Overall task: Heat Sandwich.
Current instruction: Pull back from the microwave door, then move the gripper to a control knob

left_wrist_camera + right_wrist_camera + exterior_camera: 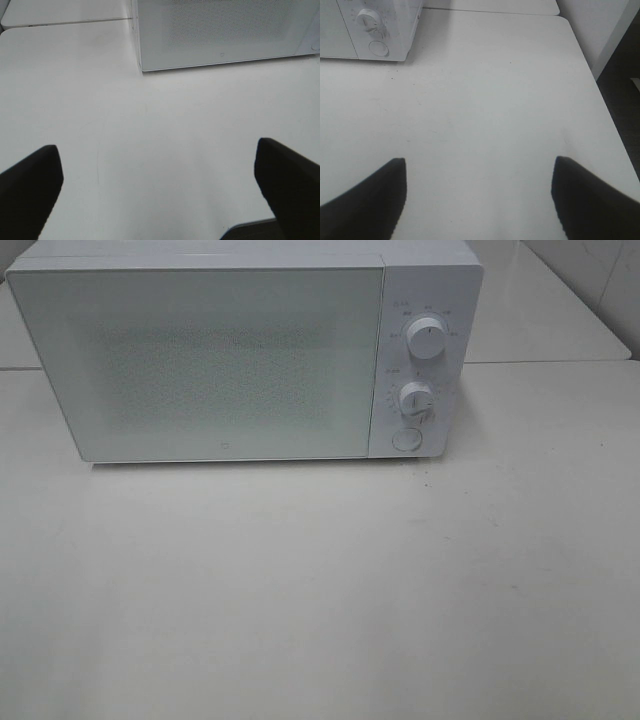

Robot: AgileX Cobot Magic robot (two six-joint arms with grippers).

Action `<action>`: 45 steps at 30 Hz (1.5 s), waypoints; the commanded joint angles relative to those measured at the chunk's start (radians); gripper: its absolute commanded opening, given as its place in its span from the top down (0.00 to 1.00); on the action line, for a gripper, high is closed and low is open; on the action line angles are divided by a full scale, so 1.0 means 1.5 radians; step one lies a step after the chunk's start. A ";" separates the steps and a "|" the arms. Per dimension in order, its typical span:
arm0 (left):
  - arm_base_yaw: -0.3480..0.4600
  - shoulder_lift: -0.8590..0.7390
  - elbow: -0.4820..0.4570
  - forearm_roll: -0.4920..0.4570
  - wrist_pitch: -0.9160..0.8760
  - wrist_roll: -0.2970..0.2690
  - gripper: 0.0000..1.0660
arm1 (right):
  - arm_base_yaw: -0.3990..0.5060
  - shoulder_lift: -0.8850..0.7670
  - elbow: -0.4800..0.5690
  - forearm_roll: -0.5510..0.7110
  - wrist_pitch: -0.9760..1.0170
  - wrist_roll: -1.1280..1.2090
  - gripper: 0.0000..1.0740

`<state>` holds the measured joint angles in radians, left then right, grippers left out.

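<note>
A white microwave (245,355) stands at the back of the white table with its door shut. It also shows in the left wrist view (225,32) and the right wrist view (370,27). It has two knobs, an upper knob (426,341) and a lower knob (415,398), and a round button (405,439). The sandwich and its plate are out of view. My left gripper (157,192) is open and empty above bare table. My right gripper (477,200) is open and empty above bare table. Neither gripper shows in the high view.
The white table (320,590) stretches in front of the microwave. Its right edge (610,115) shows in the right wrist view, with dark floor beyond. A second table top (540,310) adjoins behind.
</note>
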<state>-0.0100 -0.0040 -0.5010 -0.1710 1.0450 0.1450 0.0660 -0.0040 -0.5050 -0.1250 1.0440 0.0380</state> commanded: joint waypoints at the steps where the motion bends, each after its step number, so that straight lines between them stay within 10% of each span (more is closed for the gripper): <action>1: 0.003 -0.017 0.001 -0.004 -0.007 -0.001 0.05 | -0.003 -0.017 -0.001 0.001 -0.009 0.005 0.29; 45: 0.003 -0.017 0.001 -0.004 -0.007 -0.001 0.05 | -0.003 0.449 -0.035 0.003 -0.411 0.039 0.29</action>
<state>-0.0100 -0.0040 -0.5010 -0.1710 1.0450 0.1460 0.0660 0.6490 -0.5480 -0.1170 0.4680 0.0830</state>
